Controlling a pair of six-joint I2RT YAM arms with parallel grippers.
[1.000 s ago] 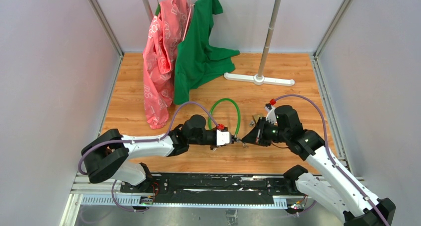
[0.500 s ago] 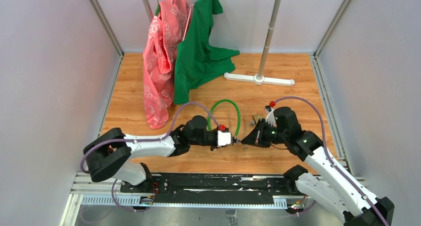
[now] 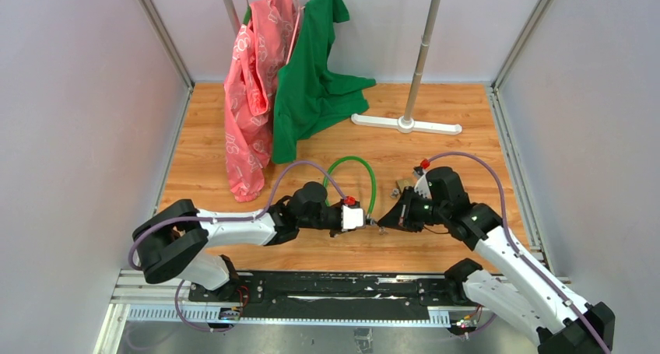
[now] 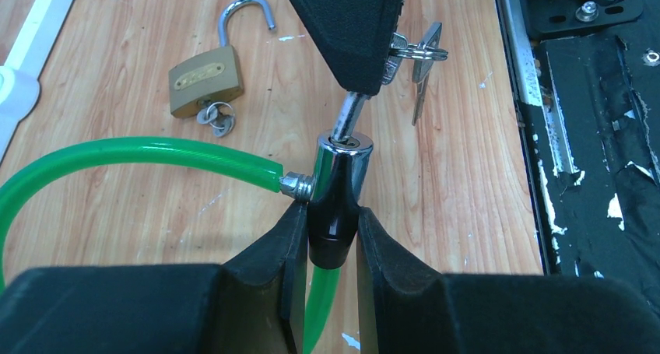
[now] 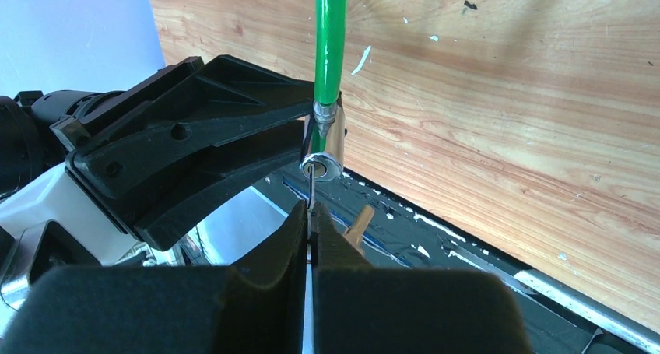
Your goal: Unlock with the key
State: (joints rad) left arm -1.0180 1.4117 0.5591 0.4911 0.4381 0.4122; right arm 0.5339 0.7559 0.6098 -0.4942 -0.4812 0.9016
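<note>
A: How much of the key (image 4: 349, 111) shows?
B: Only its shaft. The tip sits inside the lock cylinder (image 4: 340, 167), and the other end disappears between the pads of the right gripper (image 5: 310, 214).
A: And from above?
B: Too small to tell.

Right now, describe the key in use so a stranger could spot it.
Follow the green cable to its shiny barrel, pinched in the left gripper. The key is the thin silver stem stuck in that barrel's end, held by the right gripper, unlike the little bunch at the open brass padlock.
</note>
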